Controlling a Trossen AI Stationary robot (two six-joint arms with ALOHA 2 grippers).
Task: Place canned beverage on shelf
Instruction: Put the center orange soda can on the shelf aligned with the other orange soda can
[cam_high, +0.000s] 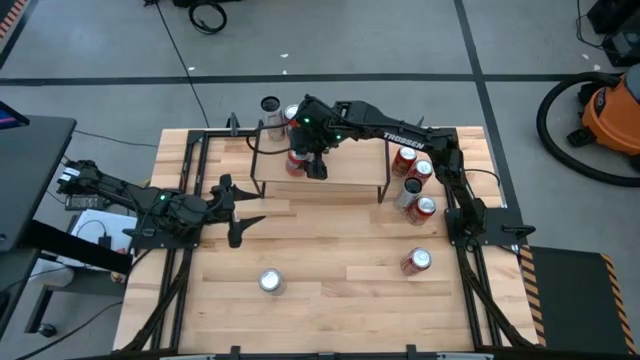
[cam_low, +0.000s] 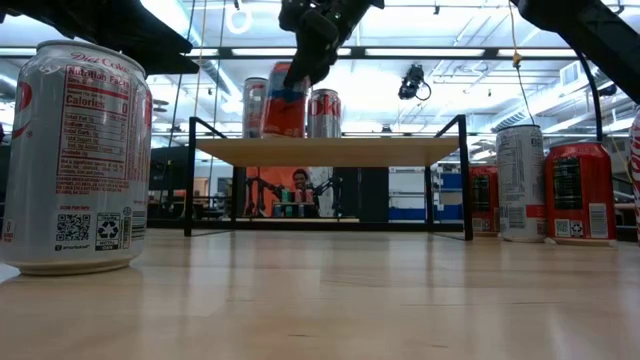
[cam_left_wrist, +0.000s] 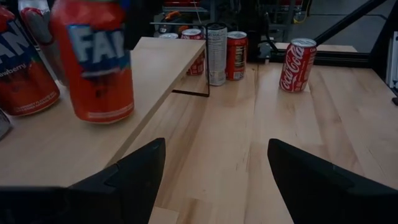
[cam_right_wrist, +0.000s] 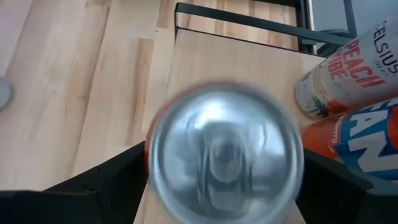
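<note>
Hanging just above the shelf (cam_low: 325, 151), near its left end, was an orange Fanta can (cam_low: 284, 100), upright and clenched from above in the right hand (cam_high: 310, 150), likely so it could be set down beside the cans already standing there (cam_low: 322, 112). Left hand (cam_high: 240, 213): released, fingers spread, waiting over the surface (cam_high: 340, 250). Spare cans (cam_high: 413, 185) stood right of the shelf.
</note>
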